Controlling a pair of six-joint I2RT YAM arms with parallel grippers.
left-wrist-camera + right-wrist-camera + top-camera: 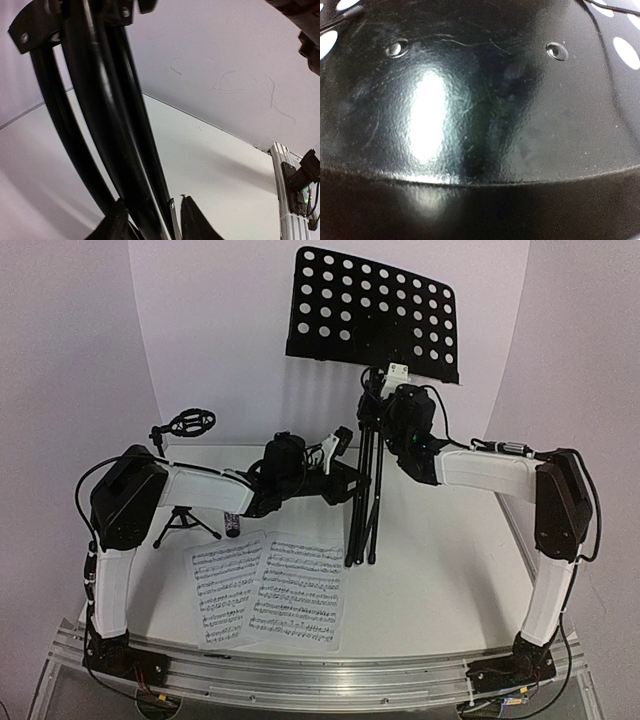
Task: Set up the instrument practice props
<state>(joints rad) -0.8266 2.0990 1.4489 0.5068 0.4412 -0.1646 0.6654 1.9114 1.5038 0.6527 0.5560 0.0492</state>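
Currently we find the music stand upright on the desk, legs folded, left gripper apart around them; right gripper: state we cannot tell. Remaining: sheets and microphone lie on the desk, mic stand empty

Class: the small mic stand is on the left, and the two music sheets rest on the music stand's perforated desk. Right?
Not quite. The two music sheets lie flat on the table by the music stand legs; its desk holds none. The top external view shows it.
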